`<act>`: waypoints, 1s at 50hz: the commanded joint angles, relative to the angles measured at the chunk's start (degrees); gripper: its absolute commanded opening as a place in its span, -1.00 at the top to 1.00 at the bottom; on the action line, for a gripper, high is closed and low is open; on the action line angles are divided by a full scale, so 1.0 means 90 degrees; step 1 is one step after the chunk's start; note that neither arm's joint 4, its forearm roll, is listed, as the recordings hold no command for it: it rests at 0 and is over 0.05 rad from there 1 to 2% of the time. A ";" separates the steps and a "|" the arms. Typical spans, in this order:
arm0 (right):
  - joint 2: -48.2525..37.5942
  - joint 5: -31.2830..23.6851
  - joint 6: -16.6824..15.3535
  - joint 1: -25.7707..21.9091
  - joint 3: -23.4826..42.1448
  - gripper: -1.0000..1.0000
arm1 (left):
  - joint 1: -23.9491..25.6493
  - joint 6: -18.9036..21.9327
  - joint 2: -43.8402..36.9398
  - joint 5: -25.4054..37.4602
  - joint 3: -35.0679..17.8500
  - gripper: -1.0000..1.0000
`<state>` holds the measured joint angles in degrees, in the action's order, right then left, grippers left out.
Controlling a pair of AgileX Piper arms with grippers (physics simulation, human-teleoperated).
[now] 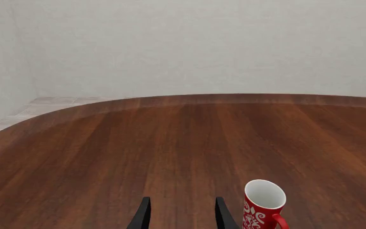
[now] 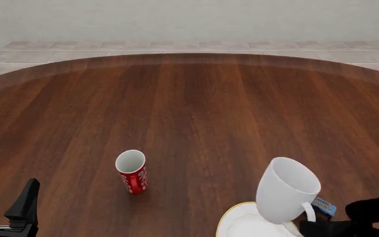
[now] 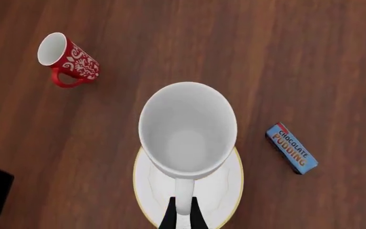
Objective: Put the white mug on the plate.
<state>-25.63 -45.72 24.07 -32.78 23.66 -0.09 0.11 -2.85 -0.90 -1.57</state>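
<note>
A round dark wooden tabletop (image 2: 196, 103) carries a red mug (image 2: 132, 172), a white plate (image 2: 239, 222) and a blue chocolate pudding box (image 3: 291, 148).

A round dark wooden table (image 2: 196, 108) stands on pale tiled floor (image 2: 176, 47) before a plain white wall (image 2: 189, 19).

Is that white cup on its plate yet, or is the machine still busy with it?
Nearly there. The right gripper has its jaws closed on the handle of the white mug, holding it over the plate; whether it touches the plate is unclear. Left to do: set it down and let go. The left gripper hangs open, away from the mug.
</note>
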 commanded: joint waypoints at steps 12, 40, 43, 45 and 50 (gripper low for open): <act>0.0678 -0.0527 0.0007 -0.0201 -0.0196 1.00 | 0.0000 -0.0001 -0.0001 -0.0001 0.0000 -1.00; 0.1327 -0.1116 -0.0124 -0.0252 -0.0355 1.00 | -0.0001 0.0000 0.0001 0.0001 0.0000 -1.00; 0.1373 -0.1121 -0.0123 -0.0258 -0.0427 1.00 | -0.0001 0.0000 -0.0002 -0.0001 0.0000 -1.00; 0.1389 -0.1116 -0.0132 -0.0264 -0.0459 1.00 | -0.0001 0.0000 0.0001 0.0000 0.0000 -1.00; 0.1398 -0.1033 -0.0151 -0.0290 -0.0514 1.00 | 0.0000 0.0000 0.0001 0.0001 0.0000 -1.00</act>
<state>-14.07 -55.08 22.76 -35.18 19.84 -0.09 0.11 -2.85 -0.90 -1.57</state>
